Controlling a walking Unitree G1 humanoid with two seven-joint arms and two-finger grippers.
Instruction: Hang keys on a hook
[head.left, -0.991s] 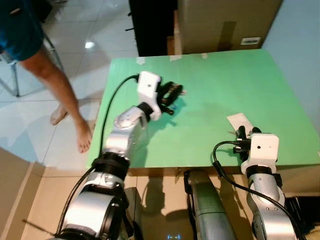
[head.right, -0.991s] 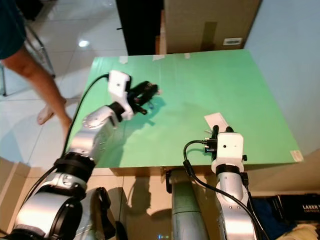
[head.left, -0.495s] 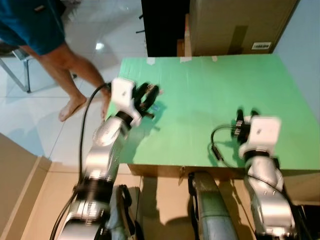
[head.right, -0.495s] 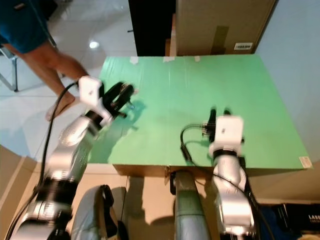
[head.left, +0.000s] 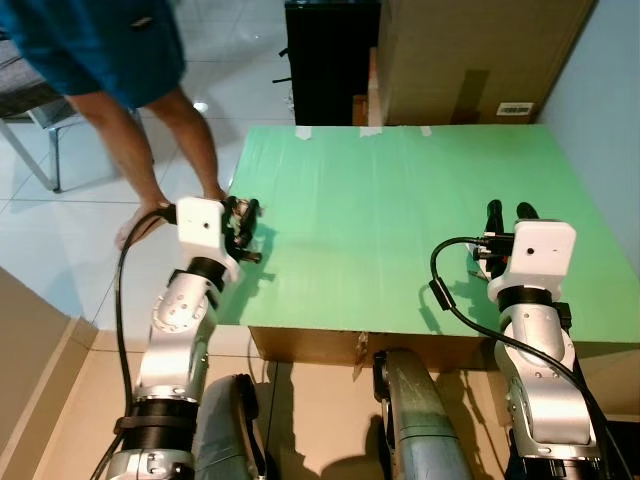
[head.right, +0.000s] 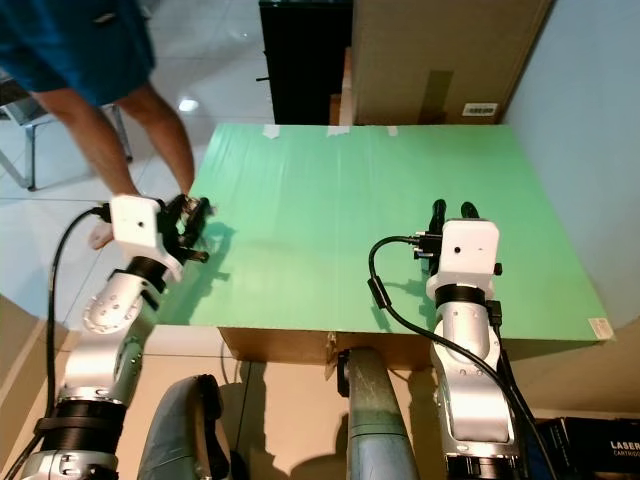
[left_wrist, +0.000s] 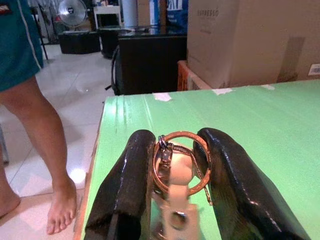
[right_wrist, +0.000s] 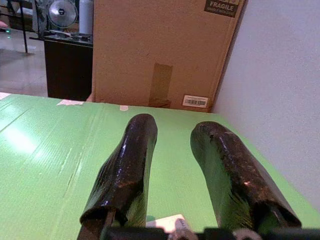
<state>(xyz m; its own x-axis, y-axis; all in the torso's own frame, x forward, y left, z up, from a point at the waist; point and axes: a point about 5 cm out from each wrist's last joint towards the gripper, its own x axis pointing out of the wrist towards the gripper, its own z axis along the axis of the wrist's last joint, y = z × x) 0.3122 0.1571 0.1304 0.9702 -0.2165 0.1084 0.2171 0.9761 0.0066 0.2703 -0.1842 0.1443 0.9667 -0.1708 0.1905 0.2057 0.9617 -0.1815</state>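
The keys (left_wrist: 176, 165) are gripped between the fingers of the left pincer (head.left: 240, 222), held over the left edge of the green surface (head.left: 390, 200). The right pincer (head.left: 508, 215) is parted and empty, raised above the surface's right side. A person (head.left: 120, 60) is seen standing on the floor just beyond the left edge.

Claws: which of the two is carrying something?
The left claw, at the green table's left edge, grips the keys by their copper ring; the right claw is open and empty.

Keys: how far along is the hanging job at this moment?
Done: the keys are picked up, their copper ring pinched between the left gripper fingers near the green table's left edge. In hand: they are being carried. Left: finding a hook and hanging them; none is visible here. The right gripper is open over the table.
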